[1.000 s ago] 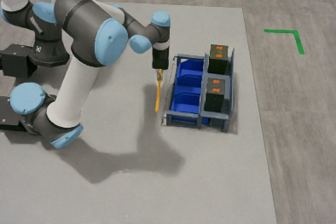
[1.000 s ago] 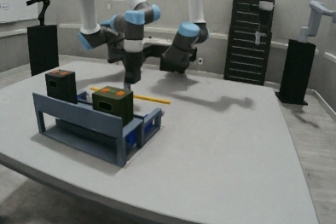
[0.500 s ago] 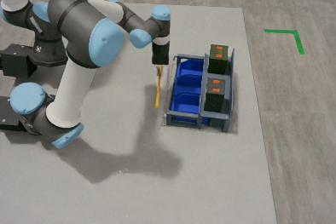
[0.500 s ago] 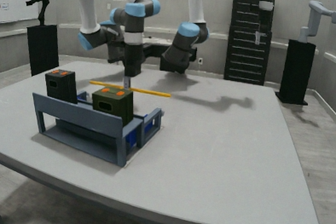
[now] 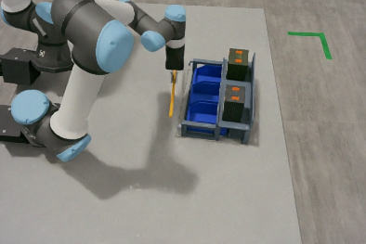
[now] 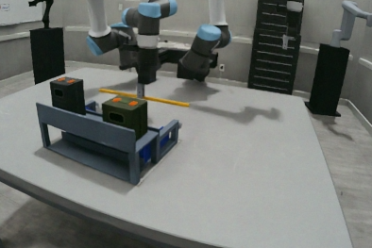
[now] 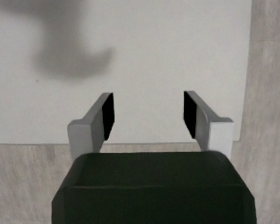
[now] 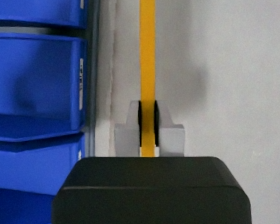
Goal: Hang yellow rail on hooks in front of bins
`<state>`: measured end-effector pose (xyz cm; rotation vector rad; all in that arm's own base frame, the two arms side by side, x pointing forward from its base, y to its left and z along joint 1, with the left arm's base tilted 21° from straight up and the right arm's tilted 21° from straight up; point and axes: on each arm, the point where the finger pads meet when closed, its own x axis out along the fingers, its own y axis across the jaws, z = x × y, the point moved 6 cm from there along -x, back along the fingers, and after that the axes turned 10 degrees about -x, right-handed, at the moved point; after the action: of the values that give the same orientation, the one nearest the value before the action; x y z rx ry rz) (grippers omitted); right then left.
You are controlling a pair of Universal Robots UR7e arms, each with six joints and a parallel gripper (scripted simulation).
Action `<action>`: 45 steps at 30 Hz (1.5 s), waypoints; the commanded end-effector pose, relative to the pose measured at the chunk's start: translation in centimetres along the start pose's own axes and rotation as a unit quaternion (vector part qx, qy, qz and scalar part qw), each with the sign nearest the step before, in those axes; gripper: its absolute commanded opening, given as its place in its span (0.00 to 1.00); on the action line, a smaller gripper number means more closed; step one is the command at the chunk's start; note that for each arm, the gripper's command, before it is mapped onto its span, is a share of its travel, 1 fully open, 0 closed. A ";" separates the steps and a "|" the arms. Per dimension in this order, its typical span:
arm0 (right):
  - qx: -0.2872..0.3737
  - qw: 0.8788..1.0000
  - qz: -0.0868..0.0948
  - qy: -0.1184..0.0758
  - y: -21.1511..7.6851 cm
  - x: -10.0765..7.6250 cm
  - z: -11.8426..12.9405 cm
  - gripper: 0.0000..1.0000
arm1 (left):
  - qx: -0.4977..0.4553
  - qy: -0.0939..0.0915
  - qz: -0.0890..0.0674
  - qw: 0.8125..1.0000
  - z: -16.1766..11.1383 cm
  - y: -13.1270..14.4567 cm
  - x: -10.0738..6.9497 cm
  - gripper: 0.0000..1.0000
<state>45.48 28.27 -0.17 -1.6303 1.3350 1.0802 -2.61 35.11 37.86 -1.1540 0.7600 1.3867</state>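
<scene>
The yellow rail (image 5: 172, 100) (image 6: 167, 102) (image 8: 147, 45) is held level above the table, in front of the bins and roughly parallel to the shelf front. My right gripper (image 5: 174, 77) (image 6: 141, 94) (image 8: 147, 114) is shut on it. The blue bins (image 5: 203, 111) (image 8: 36, 80) stand in a row on the blue-grey shelf (image 5: 200, 134) (image 6: 85, 125). In the right wrist view the rail is apart from the shelf edge, with a gap between them. The two hooks cannot be made out clearly. My left gripper (image 7: 148, 106) (image 6: 285, 42) is open and empty, far from the shelf.
Two dark boxes with orange marks, one (image 5: 238, 64) (image 6: 125, 116) and another (image 5: 234, 104) (image 6: 67, 95), stand on the shelf behind the bins. The right arm reaches over the grey table (image 5: 232, 192) (image 6: 245, 172). A green corner mark (image 5: 321, 35) lies on the floor beyond the table.
</scene>
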 end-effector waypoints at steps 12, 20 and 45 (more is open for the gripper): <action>0.001 1.000 -0.005 -0.006 -0.3 -0.7 0.3 0.00 | -0.001 -0.001 0.000 1.000 0.0 0.1 0.0 1.00; 0.001 1.000 -0.006 -0.006 -0.3 -0.7 0.4 0.00 | -0.001 -0.001 0.000 1.000 0.0 0.1 0.0 1.00; 0.044 0.999 -0.004 -0.004 -5.3 -0.6 -1.8 0.00 | -0.001 -0.001 0.000 1.000 0.0 0.1 0.0 1.00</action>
<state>49.43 27.69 0.96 -1.5766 1.3443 1.0247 -2.61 35.11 37.86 -1.1540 0.7600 1.3867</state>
